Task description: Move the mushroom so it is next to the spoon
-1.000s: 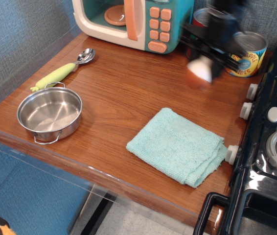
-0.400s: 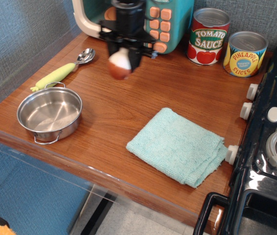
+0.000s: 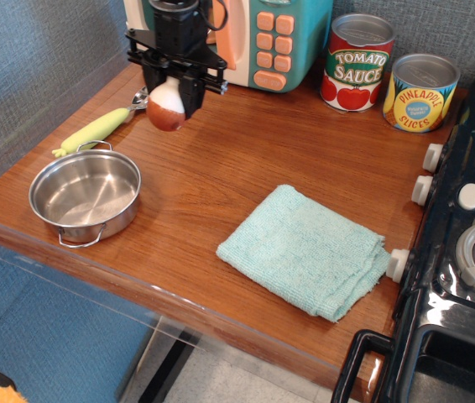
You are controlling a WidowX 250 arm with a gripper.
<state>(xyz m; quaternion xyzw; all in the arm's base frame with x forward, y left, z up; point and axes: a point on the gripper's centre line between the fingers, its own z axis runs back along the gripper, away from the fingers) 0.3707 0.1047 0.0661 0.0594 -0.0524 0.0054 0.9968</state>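
Observation.image shows the gripper (image 3: 170, 91) at the back left of the worktop (image 3: 246, 159), its jaws clamped on the mushroom (image 3: 167, 108), which hangs cap-down with the cream stem up between them. The mushroom appears to be held clear of the wood, though how high cannot be told from this view. The spoon (image 3: 103, 124) lies just to the left of it, long axis running diagonally: the silver bowl toward the toy microwave (image 3: 254, 38), partly hidden behind the gripper, the yellow-green handle pointing toward the front left edge.

The move ahead seems to be a short lowering, perhaps with a slight shift left, to set the mushroom down beside the spoon's bowl end. Open wood lies right of the spoon and in front of the microwave. The steel pan (image 3: 85, 195) sits near the handle tip, closer to the front edge, and the worktop's left edge runs just past the spoon.
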